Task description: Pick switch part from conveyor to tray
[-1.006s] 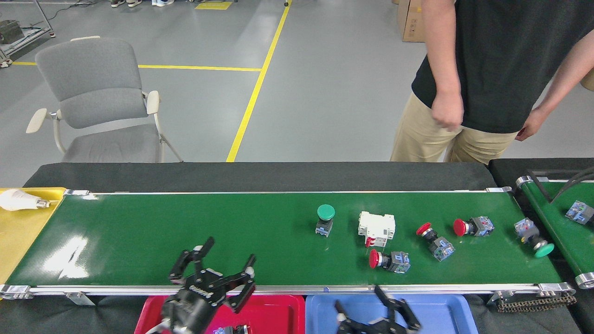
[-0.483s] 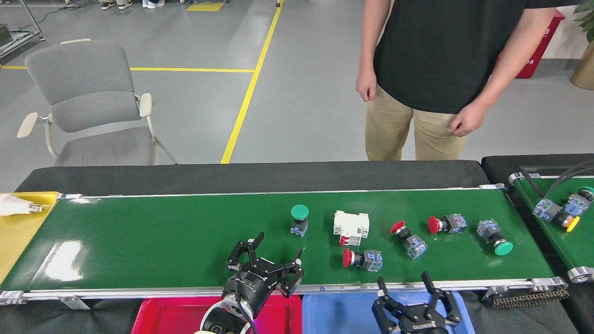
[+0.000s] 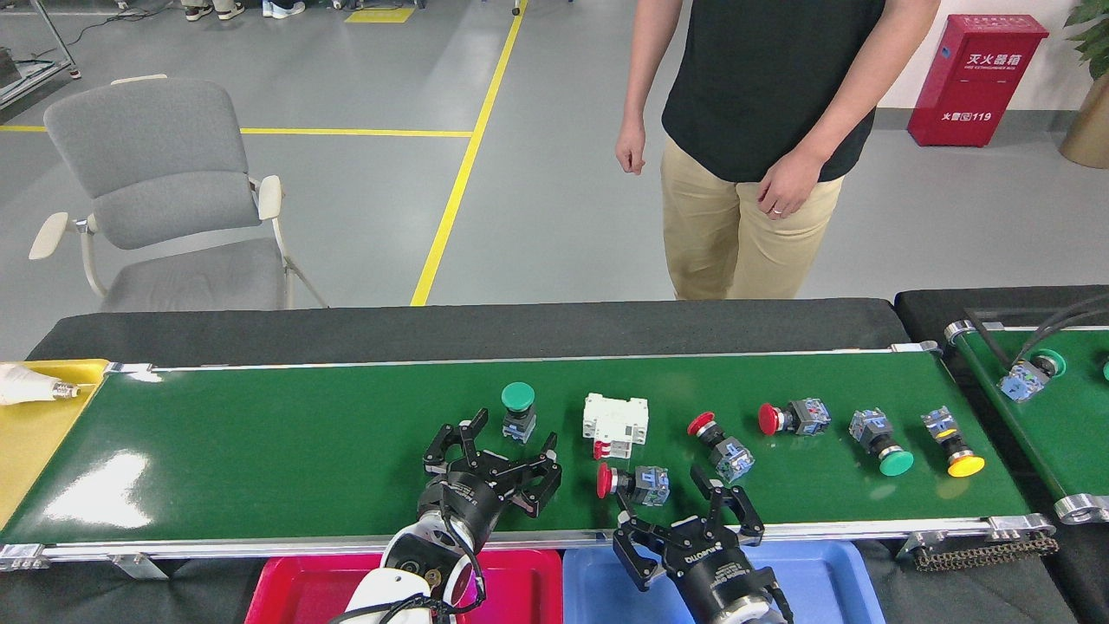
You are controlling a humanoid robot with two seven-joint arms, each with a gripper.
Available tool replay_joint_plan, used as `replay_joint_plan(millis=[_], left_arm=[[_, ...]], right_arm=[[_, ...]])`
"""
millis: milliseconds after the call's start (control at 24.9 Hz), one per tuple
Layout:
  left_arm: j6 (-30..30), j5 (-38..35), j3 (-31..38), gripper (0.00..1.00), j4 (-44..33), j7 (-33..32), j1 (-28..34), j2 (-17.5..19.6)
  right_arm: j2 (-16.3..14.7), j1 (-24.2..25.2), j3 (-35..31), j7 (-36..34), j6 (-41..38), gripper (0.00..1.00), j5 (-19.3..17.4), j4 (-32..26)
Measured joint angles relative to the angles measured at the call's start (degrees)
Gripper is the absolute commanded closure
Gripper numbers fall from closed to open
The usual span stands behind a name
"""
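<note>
Several switch parts lie on the green conveyor: a green-capped button, a white breaker, red-capped buttons, another green one and a yellow one. My left gripper hangs open over the belt just short of the green-capped button, nothing between its fingers. At the belt's near rail my right gripper is open too, just below the nearest red button. A red tray and a blue tray sit below the near rail.
A person stands behind the belt, hands hanging. A second green belt at the right carries more parts. A yellow tray with a bulb is at the left end. A grey chair and a red cabinet stand beyond.
The parts have ridden left along the belt and a yellow-capped one has come onto it. My left gripper reached forward over the belt; the right gripper moved to the near rail. The person stepped left.
</note>
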Motion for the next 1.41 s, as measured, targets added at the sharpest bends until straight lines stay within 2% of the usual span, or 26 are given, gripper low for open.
replay_joint_plan(millis=[40, 121, 161, 241, 483, 603, 724, 764, 805, 845, 885, 925, 966, 1006, 1046, 1207, 1328, 1408], left_arm=[[0.34, 0.03, 0.01, 0.81, 0.37, 0.08, -0.04, 0.0], [0.66, 0.5, 0.34, 0.91, 0.99, 0.17, -0.11, 0.0], [0.78, 1.17, 0.8, 0.93, 1.39, 0.21, -0.11, 0.0], [0.98, 2.71, 1.69, 0.95, 1.77, 0.27, -0.11, 0.0], [1.8, 3.59, 2.72, 0.98, 0.4, 0.31, 0.32, 0.17], [-2.81, 3.59, 2.81, 0.96, -8.72, 0.55, 4.34, 1.71], [-14.22, 4.08, 4.71, 0.88, -22.19, 0.18, 13.43, 8.59], [-19.16, 4.21, 5.41, 0.67, -25.83, 0.0, 17.5, 10.66], [-23.51, 4.26, 6.07, 0.38, -29.04, -0.09, 21.47, 11.93], [-26.39, 4.28, 6.9, 0.02, -31.82, -0.16, 24.61, 12.41], [-28.42, 4.36, 8.02, 0.0, -33.94, -0.18, 27.56, 12.46], [-30.0, 4.55, 9.1, 0.0, -35.0, -0.29, 29.79, 12.22], [-30.94, 4.66, 9.82, 0.0, -35.39, -0.35, 31.69, 12.1], [-31.65, 4.74, 10.49, 0.0, -35.48, -0.35, 32.77, 12.0], [-31.9, 4.91, 11.11, 0.0, -35.54, -0.36, 33.05, 11.96], [-32.43, 7.06, 17.42, 0.0, -35.72, -0.09, 33.15, 11.06], [-29.17, 8.52, 24.19, 0.0, -35.77, 0.09, 33.12, 7.51], [-26.33, 8.63, 28.57, 0.0, -35.77, 0.15, 33.11, 6.44]], right_arm=[[0.59, -0.81, 0.71, 0.08, 0.04, 0.29, 0.4, 1.23], [1.22, -1.9, 1.83, 0.16, 0.06, 0.63, 1.43, 2.78], [1.24, -2.06, 2.25, 0.17, 0.1, 0.73, 1.86, 3.15], [1.31, -2.09, 3.13, 0.24, 0.24, 0.85, 2.2, 3.19], [1.35, -2.08, 3.49, 0.27, -0.37, 0.97, 2.14, 3.17], [0.99, -1.73, 3.48, 0.2, -0.53, 0.98, 2.08, 2.54], [-0.99, -0.51, 3.37, -0.39, -1.14, 0.98, 2.01, -0.39], [-2.0, 0.38, 3.3, -0.8, -2.36, 0.97, 2.0, -2.31], [-2.84, 1.81, 3.23, -1.08, -4.67, 0.97, 2.0, -4.65], [-3.35, 3.21, 3.23, -1.24, -6.87, 0.96, 2.0, -6.56], [-3.67, 4.92, 3.24, -1.38, -10.1, 0.93, 2.0, -8.55], [-3.78, 6.54, 3.28, -1.47, -12.84, 0.83, 2.02, -10.13], [-3.76, 7.74, 3.77, -1.5, -15.27, 0.47, 2.28, -10.95], [-3.74, 8.29, 5.31, -1.51, -16.87, 0.05, 2.66, -11.2], [-3.64, 8.38, 7.01, -1.51, -17.9, 0.01, 3.09, -11.26], [-2.31, 8.37, 10.15, -1.57, -18.84, 0.01, 3.43, -9.99], [-1.83, 8.37, 10.2, -1.58, -18.92, 0.01, 3.42, -9.81], [-1.78, 8.4, 10.0, -1.59, -19.09, 0.01, 3.25, -9.95]])
